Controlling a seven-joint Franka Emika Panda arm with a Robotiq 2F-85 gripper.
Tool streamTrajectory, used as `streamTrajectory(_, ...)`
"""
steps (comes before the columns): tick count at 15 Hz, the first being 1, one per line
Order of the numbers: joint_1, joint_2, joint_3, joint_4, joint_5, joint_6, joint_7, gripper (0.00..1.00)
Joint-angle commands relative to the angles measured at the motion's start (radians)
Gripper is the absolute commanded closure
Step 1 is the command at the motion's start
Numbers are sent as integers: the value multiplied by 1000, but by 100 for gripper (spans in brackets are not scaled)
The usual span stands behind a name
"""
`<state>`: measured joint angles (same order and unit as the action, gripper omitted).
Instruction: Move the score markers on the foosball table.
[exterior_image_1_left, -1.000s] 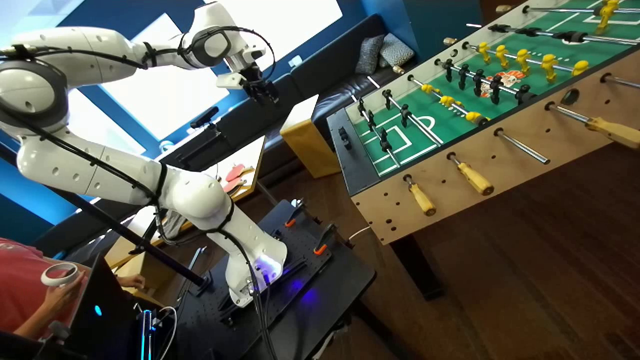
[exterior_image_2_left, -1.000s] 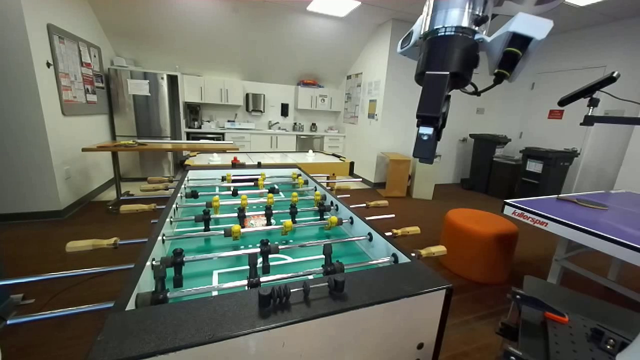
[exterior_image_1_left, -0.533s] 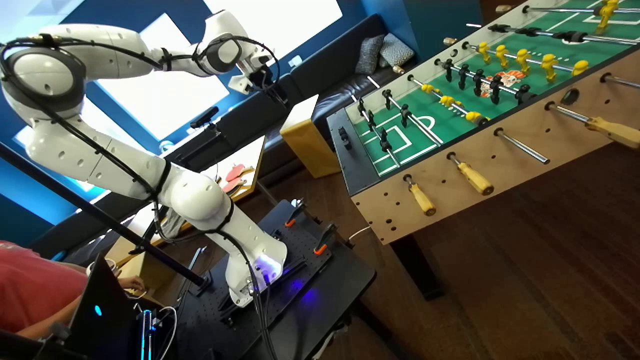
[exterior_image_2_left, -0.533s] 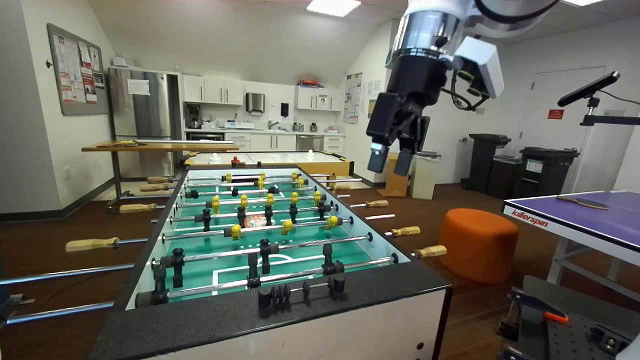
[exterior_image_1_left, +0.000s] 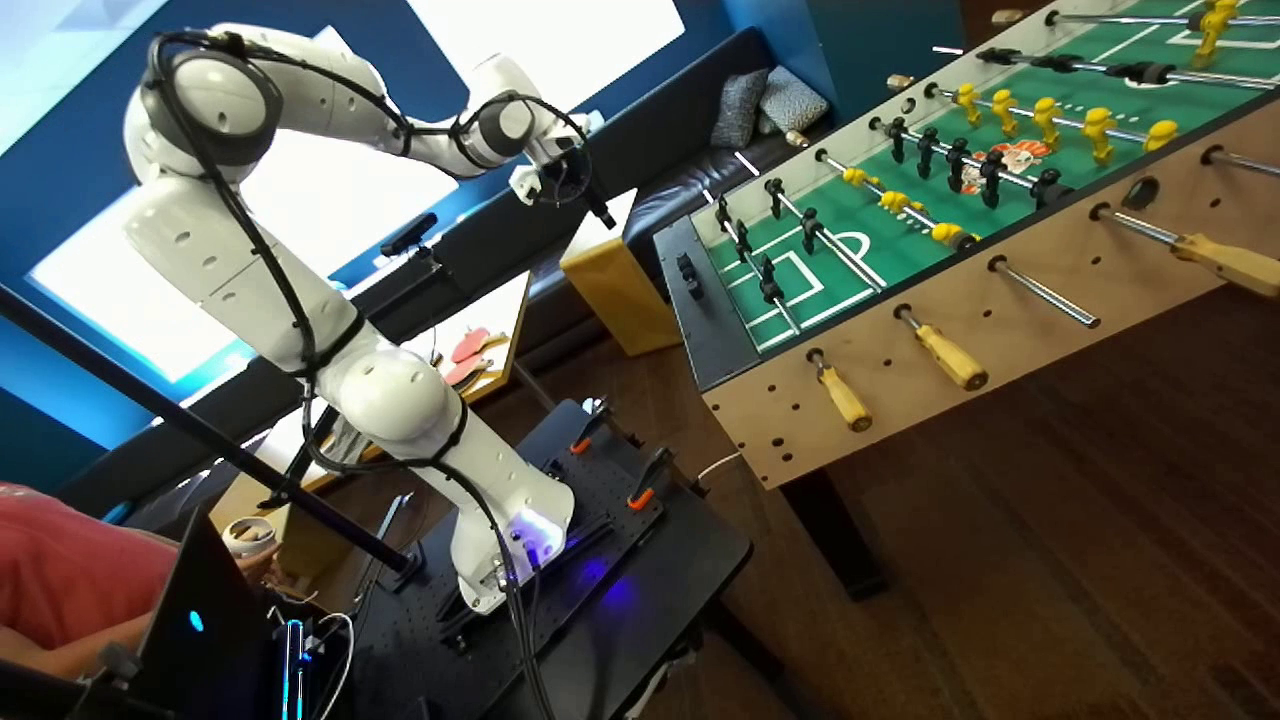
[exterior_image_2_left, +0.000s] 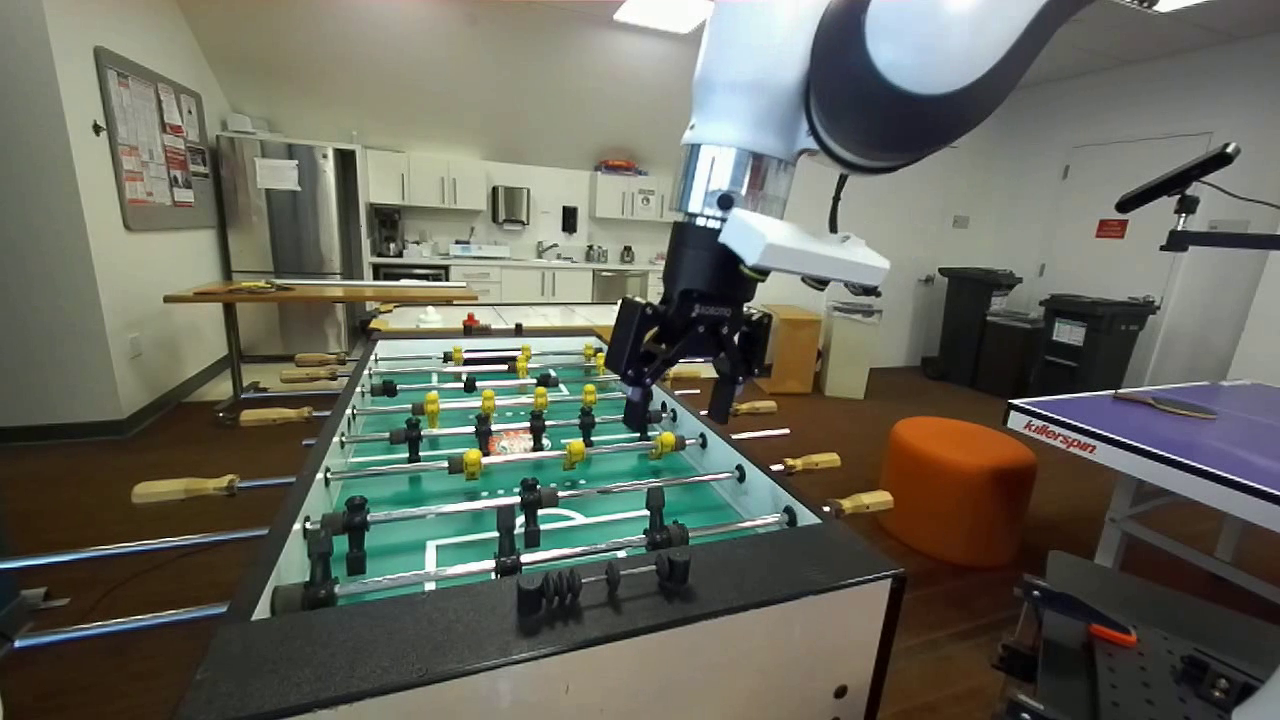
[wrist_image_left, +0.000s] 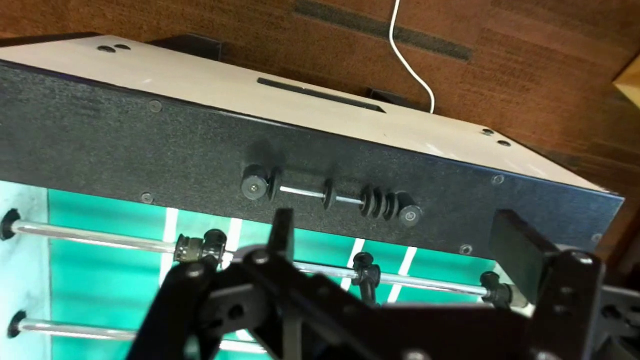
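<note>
The foosball table (exterior_image_1_left: 725, 350) shows in both exterior views (exterior_image_2_left: 420, 640), with green playfield, metal rods and black and yellow figures. Its black end rail (wrist_image_left: 200, 145) fills the wrist view's middle. The score markers are black discs (wrist_image_left: 328, 194) on a thin metal rod between two black posts. One sits by the left post, one mid-rod, several by the right post. They also show in both exterior views (exterior_image_1_left: 688, 275) (exterior_image_2_left: 612, 577). My gripper (wrist_image_left: 395, 230) is open and empty, held in the air apart from the markers. It also shows in both exterior views (exterior_image_1_left: 605, 215) (exterior_image_2_left: 680, 408).
Player rods with tan handles (exterior_image_1_left: 845, 400) stick out from the table's sides. The first player rod (wrist_image_left: 430, 284) lies close behind the end rail. An orange stool (exterior_image_2_left: 958, 490) and a purple ping-pong table (exterior_image_2_left: 1180, 440) stand beside it. A person sits behind a laptop (exterior_image_1_left: 200, 620).
The arm has swung toward the foosball table and the gripper has come lower. The gripper has turned, so both spread fingers now show in an exterior view. The score markers have not moved.
</note>
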<state>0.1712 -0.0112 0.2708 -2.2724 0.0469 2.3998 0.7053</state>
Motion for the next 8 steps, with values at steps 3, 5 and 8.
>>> streamTrajectory(3,57,203,-40,180,-150,-35,219,0)
streamTrajectory(5,83,252,-56,225,-158,-40,249,0)
streamTrajectory(8,108,297,-70,273,-131,-57,225,29)
